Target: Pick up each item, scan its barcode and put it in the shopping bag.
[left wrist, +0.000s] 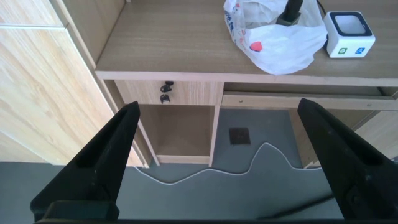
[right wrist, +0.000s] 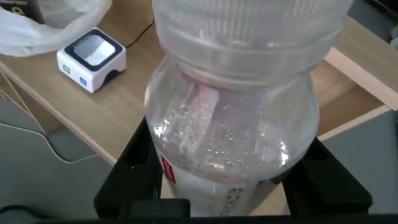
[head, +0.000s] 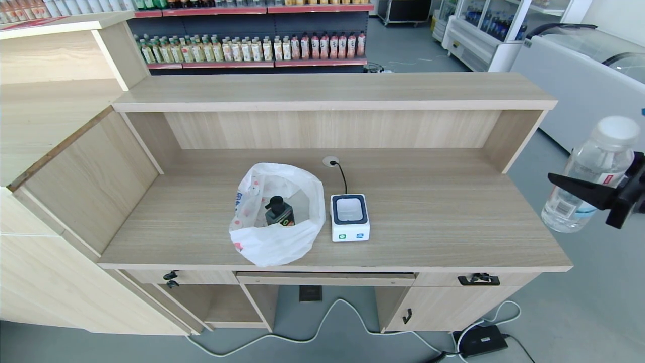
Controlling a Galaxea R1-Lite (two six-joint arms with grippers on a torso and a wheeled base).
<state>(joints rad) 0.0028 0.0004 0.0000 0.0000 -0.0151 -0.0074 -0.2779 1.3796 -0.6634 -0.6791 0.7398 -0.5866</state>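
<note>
The wooden counter (head: 428,212) is the largest thing here, a light desk with a raised ledge along its far side and drawers under its front edge. Behind it, across the aisle, stands a store shelf (head: 252,48) lined with drink bottles.

On the counter, left of centre, sits the white plastic shopping bag (head: 282,242) with its mouth open upward. A small dark bottle (head: 278,212) with a black cap stands upright inside it.

The clear water bottle (head: 589,176) with a white cap is off the counter's right end, in the air over the floor and well apart from the bag. It leans slightly, cap uppermost. The right gripper (head: 584,189) is clamped on its lower body, one black finger on each side; the right wrist view shows the bottle wedged between them.

The left gripper (left wrist: 217,168) hangs low in front of the counter's left part, above the grey floor. Its two dark fingers (left wrist: 99,168) are spread wide with nothing between them.

The barcode scanner (head: 349,217), a small white box with a dark-framed window on top, stands just beside the bag on its right. A thin black cable (head: 342,176) runs from its back to a round hole (head: 330,161) in the countertop.
</note>
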